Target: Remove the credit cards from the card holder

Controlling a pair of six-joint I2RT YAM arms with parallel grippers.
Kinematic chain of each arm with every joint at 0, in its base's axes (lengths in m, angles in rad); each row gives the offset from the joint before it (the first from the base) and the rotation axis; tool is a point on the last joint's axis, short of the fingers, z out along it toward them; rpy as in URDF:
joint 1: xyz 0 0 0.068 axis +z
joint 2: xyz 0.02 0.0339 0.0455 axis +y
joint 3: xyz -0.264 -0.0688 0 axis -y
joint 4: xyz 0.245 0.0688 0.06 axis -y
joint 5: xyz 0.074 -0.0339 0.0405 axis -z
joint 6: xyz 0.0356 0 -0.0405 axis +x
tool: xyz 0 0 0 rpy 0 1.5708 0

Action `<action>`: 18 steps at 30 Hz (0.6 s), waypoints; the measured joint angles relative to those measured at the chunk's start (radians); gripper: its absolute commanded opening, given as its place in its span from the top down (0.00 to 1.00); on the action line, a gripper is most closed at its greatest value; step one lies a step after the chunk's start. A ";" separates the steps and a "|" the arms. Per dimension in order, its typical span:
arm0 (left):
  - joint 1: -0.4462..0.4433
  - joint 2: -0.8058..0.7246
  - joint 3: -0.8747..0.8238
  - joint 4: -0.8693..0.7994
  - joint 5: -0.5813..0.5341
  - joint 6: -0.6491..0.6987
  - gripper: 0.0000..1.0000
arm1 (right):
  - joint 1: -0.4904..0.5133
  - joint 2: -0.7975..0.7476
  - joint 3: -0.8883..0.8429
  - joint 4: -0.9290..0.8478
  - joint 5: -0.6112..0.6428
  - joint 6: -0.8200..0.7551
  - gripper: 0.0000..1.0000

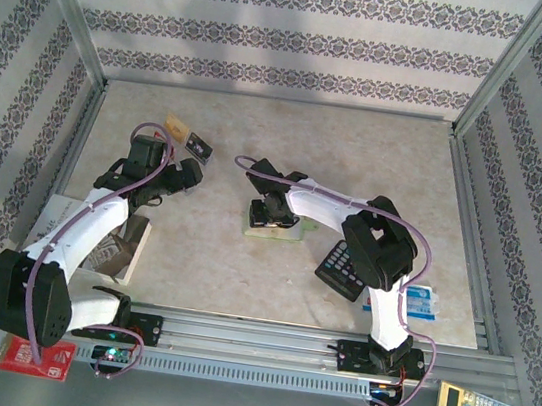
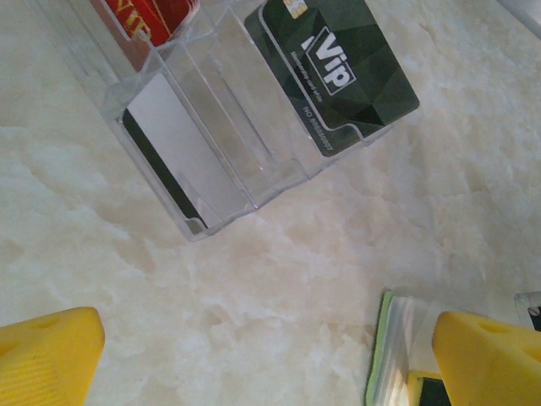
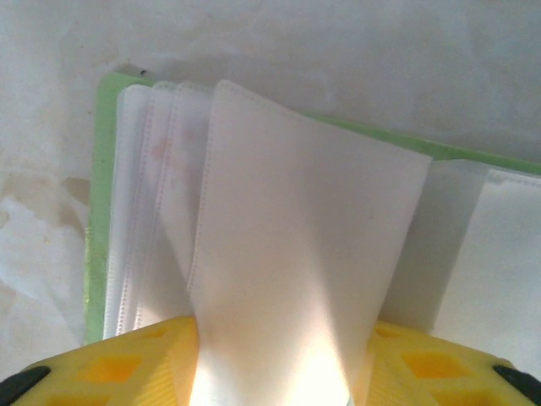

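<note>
Lime-green card holder (image 3: 95, 211) fans frosted sleeves; right pincer (image 3: 283, 372) straddles one, grip unclear; left pincer (image 2: 266, 359) wide open.

- The card holder (image 1: 287, 232) is a small lime-green wallet. It's lying open on the table, about mid-table and a bit right of centre.
- Its frosted clear sleeves (image 3: 296, 237) are fanned out over the green cover. The front one is lifted up and the rest are stacked behind it on the left. One has a faint pinkish tint.
- The black card (image 2: 338, 76) has white "Vip" lettering and sits in a slot of a clear plastic rack (image 2: 254, 161).
- The red card (image 2: 144, 17) is in another slot, and just a corner of it is visible.
- The third card (image 2: 169, 144) shows its pale back with a dark stripe, in the near slot.
- The tan card (image 1: 174, 127) is at the far left, well apart from the holder.
</note>
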 measured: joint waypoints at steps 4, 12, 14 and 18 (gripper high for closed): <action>0.000 0.029 0.000 0.022 0.068 0.000 0.06 | -0.011 -0.005 -0.014 0.010 -0.010 0.000 0.61; -0.028 0.130 0.000 0.060 0.215 -0.009 0.31 | -0.029 -0.021 -0.042 0.036 -0.029 -0.003 0.68; -0.053 0.153 0.000 0.064 0.236 -0.016 0.39 | -0.032 -0.024 -0.047 0.040 -0.034 -0.004 0.69; -0.122 0.212 0.000 0.099 0.283 -0.042 0.53 | -0.038 -0.026 -0.050 0.042 -0.042 -0.004 0.72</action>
